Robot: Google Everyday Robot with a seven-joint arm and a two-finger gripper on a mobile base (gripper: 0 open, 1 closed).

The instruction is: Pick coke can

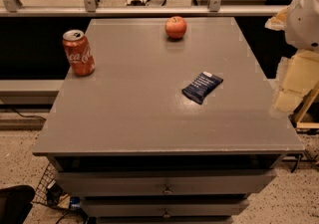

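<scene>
The coke can [79, 53] is a red-orange can with white script and a silver top. It stands upright at the far left edge of the grey cabinet top [149, 113]. My gripper [288, 97] shows as pale cream parts at the right edge of the view, beyond the cabinet's right side, under the white arm [306, 16]. It is far from the can, across the whole width of the top, and nothing shows in it.
A red apple [176, 27] sits near the back edge of the top, at the middle. A dark blue snack bar [202, 87] lies right of centre. A railing [149, 10] runs behind the cabinet. Drawers [164, 183] face me below.
</scene>
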